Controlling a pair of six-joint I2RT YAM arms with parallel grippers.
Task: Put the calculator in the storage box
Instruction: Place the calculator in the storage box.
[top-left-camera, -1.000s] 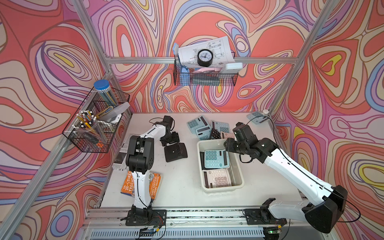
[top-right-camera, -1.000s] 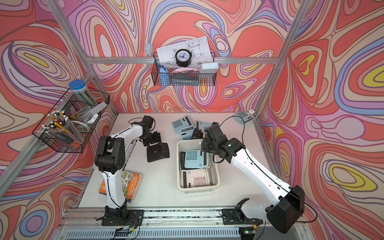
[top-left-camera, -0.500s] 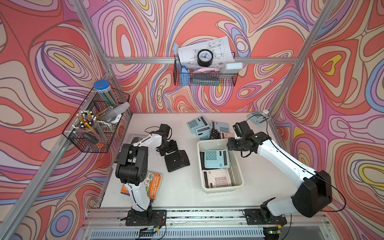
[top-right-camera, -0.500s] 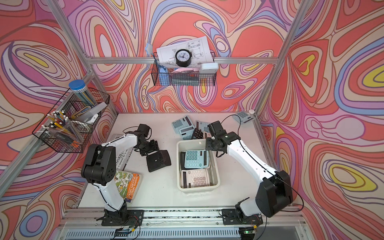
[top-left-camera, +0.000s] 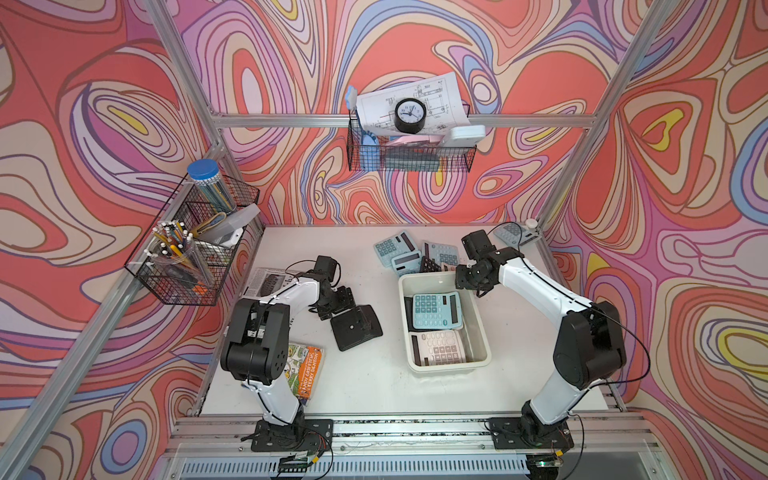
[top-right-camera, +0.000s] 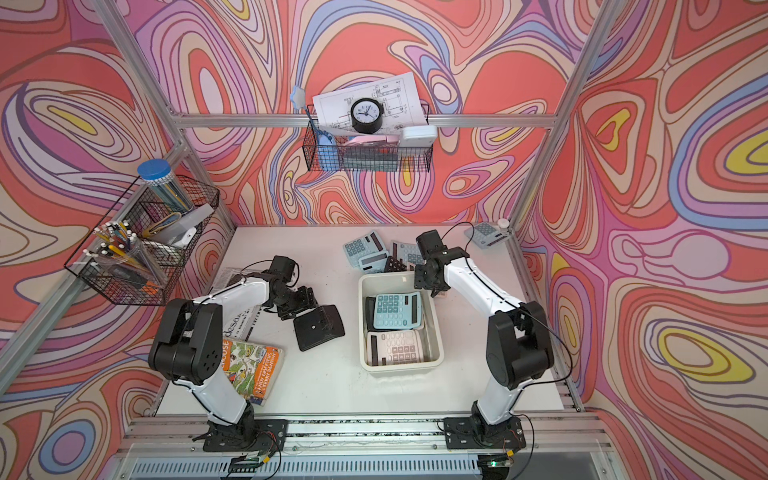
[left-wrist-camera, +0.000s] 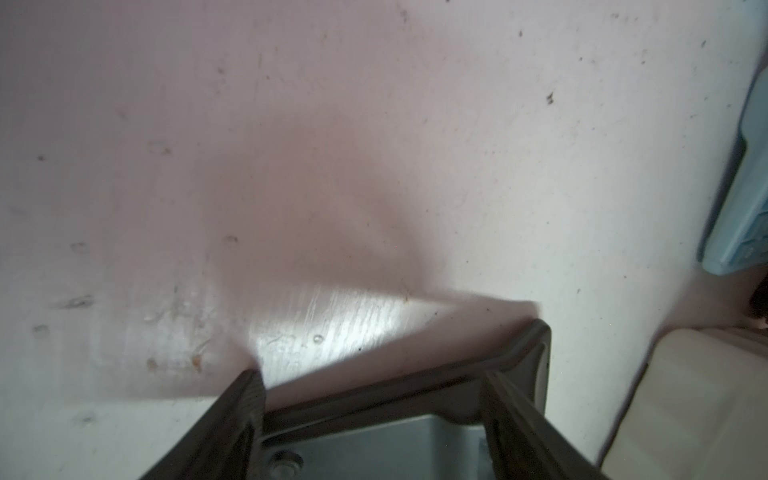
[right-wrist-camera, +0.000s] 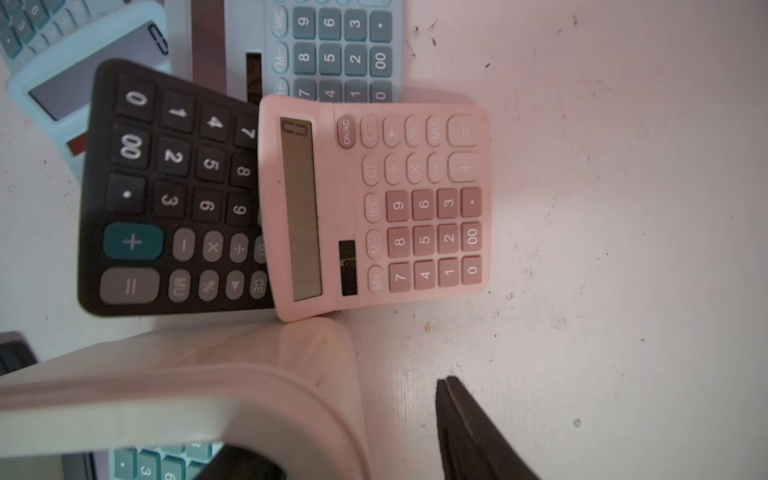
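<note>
The cream storage box (top-left-camera: 478, 328) (top-right-camera: 435, 332) holds a blue calculator (top-left-camera: 436, 309) and a pale pink one (top-left-camera: 441, 350). A black calculator (top-left-camera: 357, 326) (left-wrist-camera: 374, 440) lies face down left of the box. My left gripper (top-left-camera: 337, 304) (left-wrist-camera: 374, 382) is across its far edge, jaws wide. My right gripper (top-left-camera: 467, 282) (right-wrist-camera: 345, 419) is open and holds nothing. It straddles the box's far right corner (right-wrist-camera: 266, 374), one finger (right-wrist-camera: 465, 424) outside. Behind the box lie a pink calculator (right-wrist-camera: 374, 203), a black one (right-wrist-camera: 166, 187) and blue ones (top-left-camera: 392, 247).
A book (top-left-camera: 308, 370) and a printed sheet (top-left-camera: 270, 282) lie by the left arm. Another blue calculator (top-left-camera: 513, 235) sits in the far right corner. Wire baskets hang on the left wall (top-left-camera: 195, 249) and the back wall (top-left-camera: 409, 156).
My left arm has drawn back toward the front, and the black calculator has come along with it and turned a little. My right arm's elbow has sunk while its gripper stayed at the box's far corner.
</note>
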